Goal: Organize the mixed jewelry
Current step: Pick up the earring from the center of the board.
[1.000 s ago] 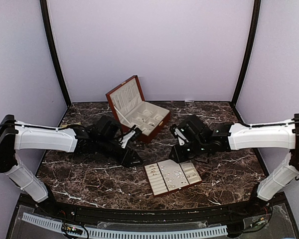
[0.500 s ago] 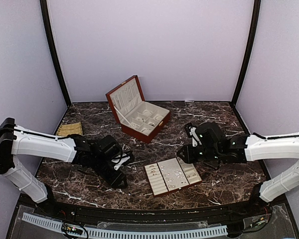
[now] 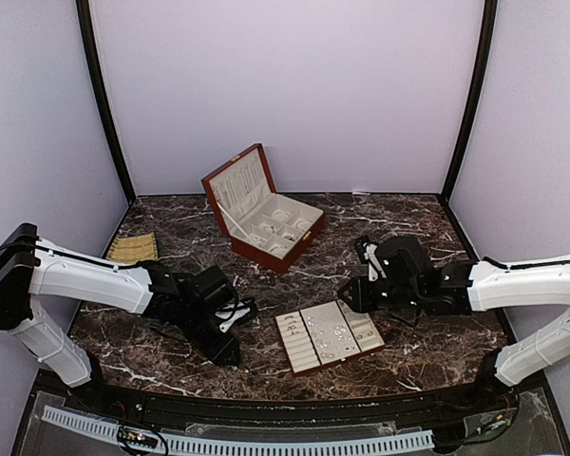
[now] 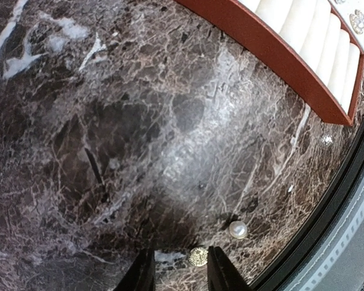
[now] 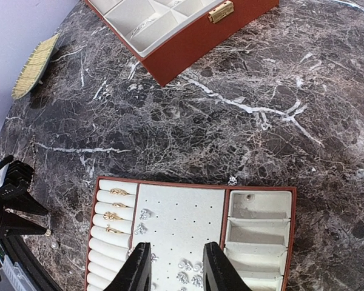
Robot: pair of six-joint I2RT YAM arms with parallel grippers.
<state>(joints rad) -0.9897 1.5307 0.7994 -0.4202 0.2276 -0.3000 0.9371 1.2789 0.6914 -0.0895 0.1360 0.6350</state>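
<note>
Fingers [image 4: 144, 274] of the left gripper [image 4: 181, 251] are standing apart, low over the dark veined marble-look table [image 4: 139, 121]. They are straddling a small round gold-toned metal stud [image 4: 198, 256] lying loose near the table's front edge. The stud is sitting closer to one finger than the other. No pad appears to be pressing on it, so nothing is grasped. A small white pearl bead [image 4: 238, 229] is lying just beside it, outside the jaws. The low, straddling pose is likely setting up a pinch off the hard surface, and so small and flat a piece may skid away.

Most of the mixed jewelry [image 5: 185, 265] is resting in the cream slotted rectangular tray with a red-brown rim [image 5: 188, 183]. Thin gold-toned rings [image 5: 112, 215] are sitting tucked in the rolled slots on one side, and sparkly silvery studs are dotting the perforated middle pad. That arrangement suggests sorting by kind, each piece going where its shape is gripped best.

The right gripper [image 5: 177, 245] is hovering over that middle pad with its jaws parted and empty, probably keeping clear while the other arm is working. The red-brown wooden box with cream lining [image 5: 194, 51] is standing farther back, well apart from the tray, with its lid raised.
</note>
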